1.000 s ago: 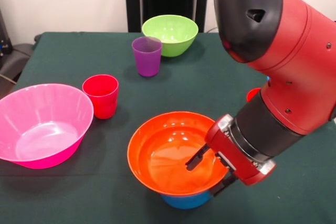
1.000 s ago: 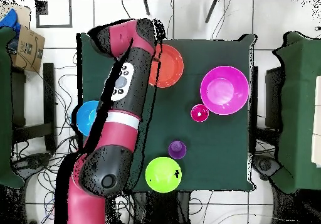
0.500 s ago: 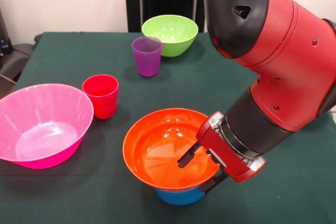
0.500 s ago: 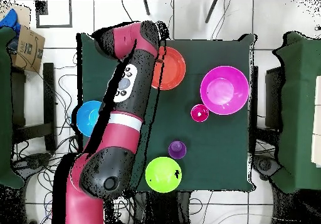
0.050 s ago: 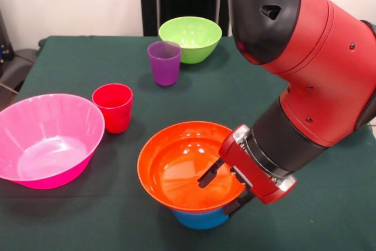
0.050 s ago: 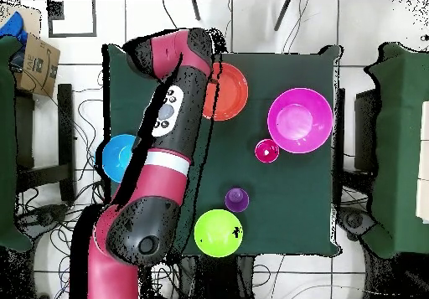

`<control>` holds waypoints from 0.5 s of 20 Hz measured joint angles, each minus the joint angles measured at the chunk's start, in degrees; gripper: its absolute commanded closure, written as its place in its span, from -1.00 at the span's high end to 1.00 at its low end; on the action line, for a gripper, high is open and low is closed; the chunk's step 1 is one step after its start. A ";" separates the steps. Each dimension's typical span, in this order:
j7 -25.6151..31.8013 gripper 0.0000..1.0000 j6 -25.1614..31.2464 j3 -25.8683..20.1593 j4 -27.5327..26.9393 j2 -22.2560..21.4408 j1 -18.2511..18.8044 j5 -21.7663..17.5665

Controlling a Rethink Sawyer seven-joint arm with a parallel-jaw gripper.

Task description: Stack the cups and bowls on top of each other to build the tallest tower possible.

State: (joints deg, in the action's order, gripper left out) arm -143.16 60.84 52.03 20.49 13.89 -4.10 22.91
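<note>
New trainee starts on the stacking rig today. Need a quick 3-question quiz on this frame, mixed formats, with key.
1. True or false: the orange bowl sits on top of a blue bowl.
2. Which piece stands closest to the lime green bowl? A) red cup B) purple cup C) pink bowl
3. Fill in: the claw straddles the rim of the ______ bowl, one finger inside, one outside.

Key
1. True.
2. B: the purple cup stands just in front of it; the red cup and pink bowl are farther off.
3. Orange.
</note>
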 measured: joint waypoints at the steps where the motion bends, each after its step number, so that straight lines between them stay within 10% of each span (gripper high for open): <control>1: 0.00 1.00 0.00 0.00 0.00 0.00 0.00 0.00; 10: 0.26 1.00 -0.01 -0.80 1.33 -0.53 -0.91 -0.91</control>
State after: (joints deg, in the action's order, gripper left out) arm -142.90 60.83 51.23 21.82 13.36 -5.01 21.99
